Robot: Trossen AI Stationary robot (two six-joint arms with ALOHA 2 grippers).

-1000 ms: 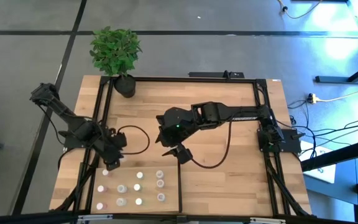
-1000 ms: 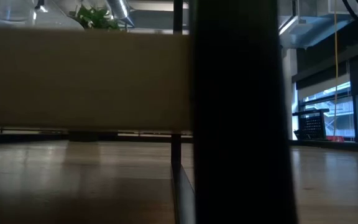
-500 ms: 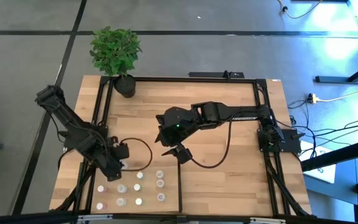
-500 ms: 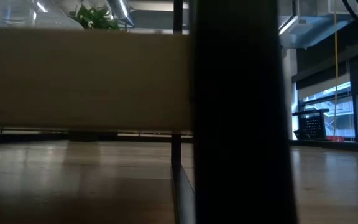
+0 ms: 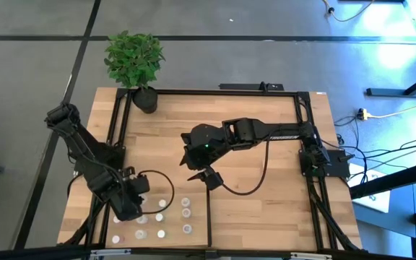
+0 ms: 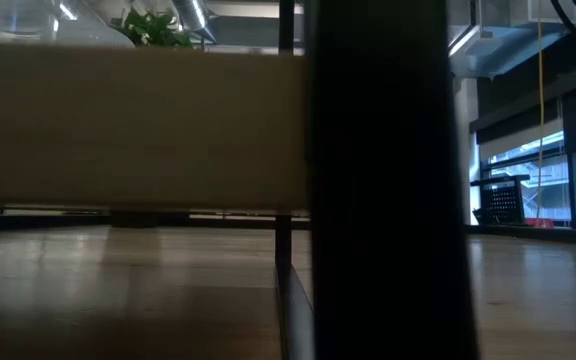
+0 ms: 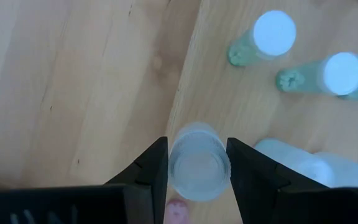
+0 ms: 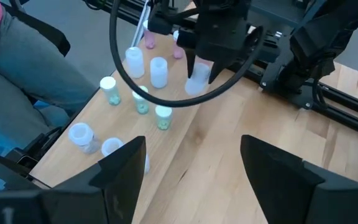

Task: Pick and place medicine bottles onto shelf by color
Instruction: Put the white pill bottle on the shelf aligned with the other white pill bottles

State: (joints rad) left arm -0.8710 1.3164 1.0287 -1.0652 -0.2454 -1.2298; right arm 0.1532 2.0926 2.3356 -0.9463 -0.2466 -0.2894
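Several tiny medicine bottles (image 5: 185,203) stand upright on the shelf (image 5: 173,224), a light-wood panel at the table's near left. In the right wrist view some have white tops (image 8: 109,83) and two are pinkish (image 8: 149,41). My left gripper (image 5: 130,207) hangs over the shelf's left part, shut on a clear medicine bottle (image 7: 197,165). My right gripper (image 5: 208,177) waits open above the table's middle, holding nothing. The low view shows neither gripper. My left gripper pinches the clear bottle's round sides (image 7: 171,163) between its two fingers. The fingers come from above, pointing steeply down. The bottle stands upright between the fingertips (image 8: 197,84). Its bottom hangs clear of the board.
A black plant pot (image 5: 146,100) stands at the table's far left corner. Black rails (image 5: 209,217) edge the shelf. A black cable (image 5: 166,180) loops beside my left gripper. A seated person's leg (image 8: 17,68) shows beyond the near-left table edge.
My left gripper has gone toward the table's near edge, over the shelf's left part, keeping its fingers shut on the clear bottle and carrying it along upright.
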